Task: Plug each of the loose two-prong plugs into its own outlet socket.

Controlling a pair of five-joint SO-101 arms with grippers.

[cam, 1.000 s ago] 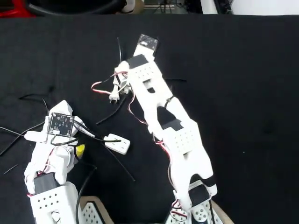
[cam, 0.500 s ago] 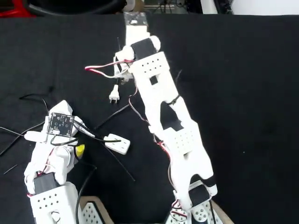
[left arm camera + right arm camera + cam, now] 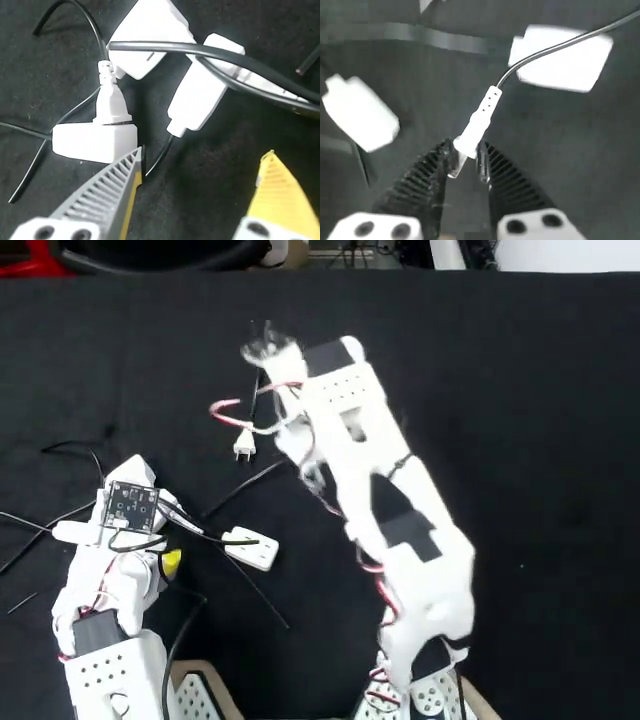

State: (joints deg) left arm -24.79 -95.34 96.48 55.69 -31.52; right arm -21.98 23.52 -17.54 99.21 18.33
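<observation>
My right gripper (image 3: pixel 466 159) is shut on a white two-prong plug (image 3: pixel 472 127), whose black cable runs off past a white outlet socket (image 3: pixel 560 57). From above, that plug (image 3: pixel 242 447) sits just left of the right arm (image 3: pixel 340 410). My left gripper (image 3: pixel 204 152) is open above a group of white sockets. One socket (image 3: pixel 95 142) has a white plug (image 3: pixel 111 97) pushed into it, and two more sockets (image 3: pixel 200 95) (image 3: pixel 150 30) lie beside it under a black cable. Another socket (image 3: pixel 250 547) lies between the arms.
Thin black cables (image 3: pixel 60 450) trail over the black tablecloth (image 3: pixel 520 390) at the left and between the arms. Another white block (image 3: pixel 360 112) lies near the held plug. The right half of the table is bare cloth.
The right arm's wrist swung toward the far edge, then back and to the right, while the plug stayed in about the same spot. The left arm has not moved.
</observation>
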